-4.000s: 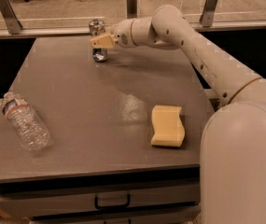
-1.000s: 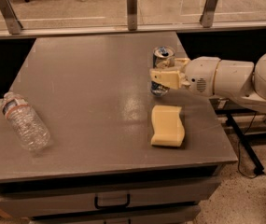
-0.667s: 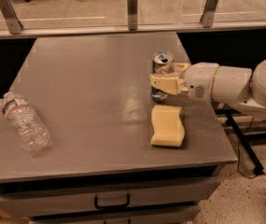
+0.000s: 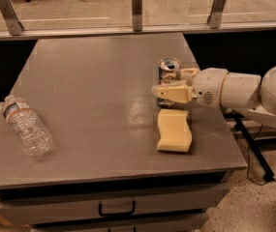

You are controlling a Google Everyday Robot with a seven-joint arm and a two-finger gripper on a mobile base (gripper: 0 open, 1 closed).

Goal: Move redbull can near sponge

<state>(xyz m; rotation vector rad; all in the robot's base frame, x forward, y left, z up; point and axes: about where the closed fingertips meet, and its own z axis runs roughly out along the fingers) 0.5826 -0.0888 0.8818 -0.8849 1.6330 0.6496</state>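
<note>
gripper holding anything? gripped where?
No: the gripper, at the table's right side just behind the sponge, has let go of the can, which stands upright on the table between the opening fingers.

A gray table (image 4: 94,81) with a drawer (image 4: 115,208) holds a clear water bottle (image 4: 27,132) lying on its side near the left edge. Metal posts (image 4: 136,8) stand behind. The gripper (image 4: 170,83) is over the table's right side.

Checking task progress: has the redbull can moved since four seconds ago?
Yes. The redbull can went from the table's far edge toward the near right, now just behind the sponge, standing between the gripper's open fingers.
</note>
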